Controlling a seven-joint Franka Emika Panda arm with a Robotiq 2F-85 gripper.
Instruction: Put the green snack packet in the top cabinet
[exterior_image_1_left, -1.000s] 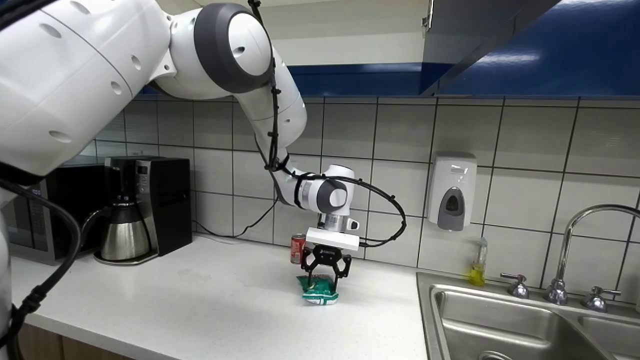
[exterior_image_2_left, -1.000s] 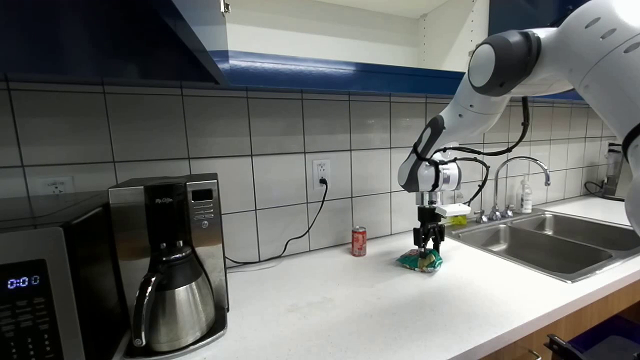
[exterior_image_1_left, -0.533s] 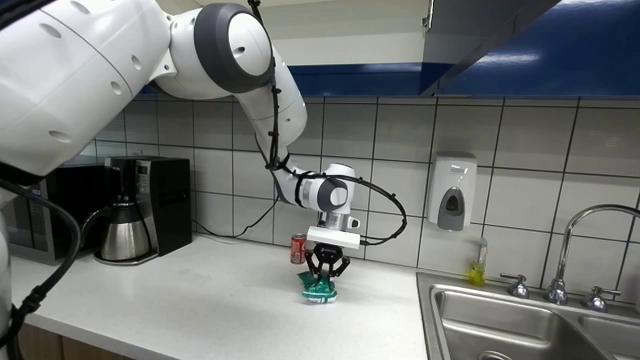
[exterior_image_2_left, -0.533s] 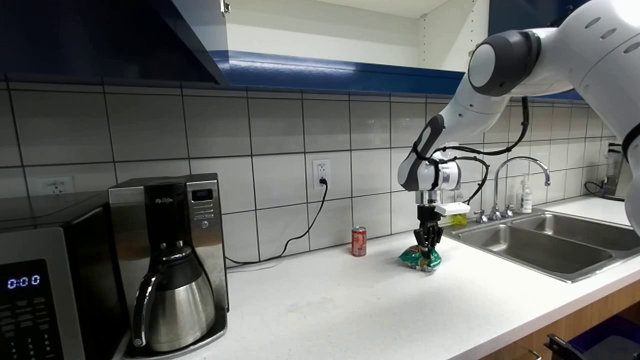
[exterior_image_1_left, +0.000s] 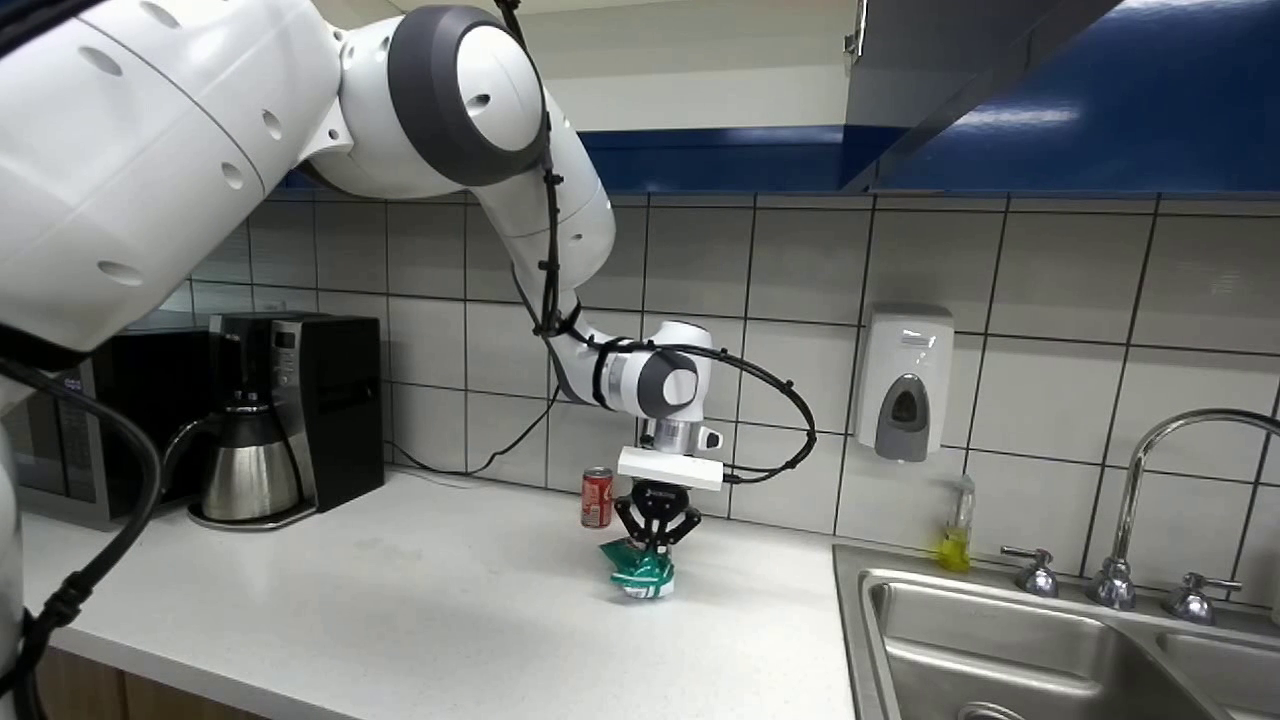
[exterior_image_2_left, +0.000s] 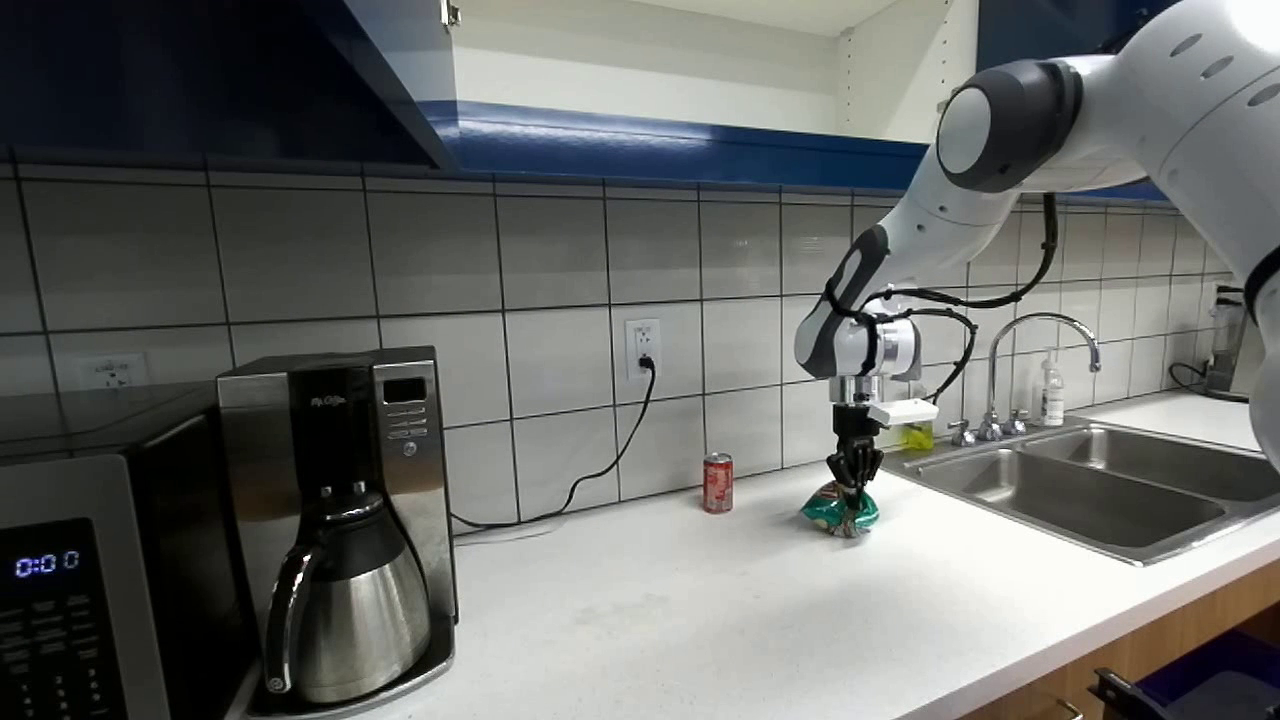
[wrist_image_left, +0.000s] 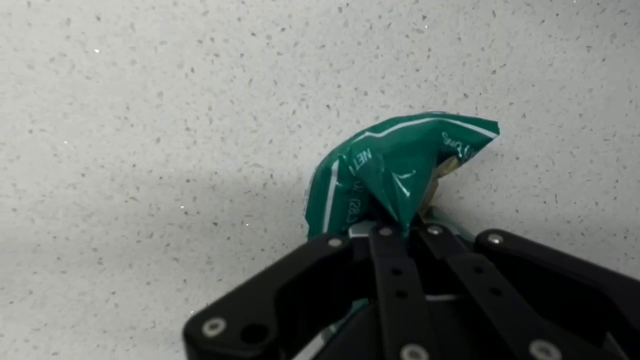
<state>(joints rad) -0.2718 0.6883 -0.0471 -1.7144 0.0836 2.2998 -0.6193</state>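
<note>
On the left, a black and steel microwave oven (exterior_image_2_left: 115, 560) showing 0:00 stands on a white speckled countertop (exterior_image_1_left: 420, 620). Just to its right is a tall black and steel coffee maker (exterior_image_2_left: 330, 440) with a rounded steel carafe (exterior_image_2_left: 365, 620) set in it. Farther right, a white rectangular outlet (exterior_image_2_left: 642, 342) sits in the pale tiled wall (exterior_image_1_left: 695, 265), and overhead the top cabinet (exterior_image_2_left: 690, 145), glossy dark blue along its lower edge and pale white inside, is open. Right of the outlet, a small red metal can (exterior_image_2_left: 717, 483) stands upright near the wall. Nearer and to its right, the white jointed robot arm (exterior_image_1_left: 580, 220) ends in a black 2-jawed gripper (exterior_image_1_left: 656, 548) pointing down. Its jaws are nearly together, pinching a gathered fold of the crinkly green foil snack packet (wrist_image_left: 390, 170), which has white stripes and lettering. The packet is at countertop level, well below the cabinet; whether its underside touches the surface I cannot tell. Farther right, a white and grey plastic soap dispenser (exterior_image_1_left: 906, 385) is fixed to the wall. Rightmost, a clear bottle of yellow liquid (exterior_image_1_left: 956, 545) and a curved chrome faucet (exterior_image_1_left: 1127, 510) stand at the far edge of a stainless steel 2-bowl sink (exterior_image_1_left: 862, 640).
</note>
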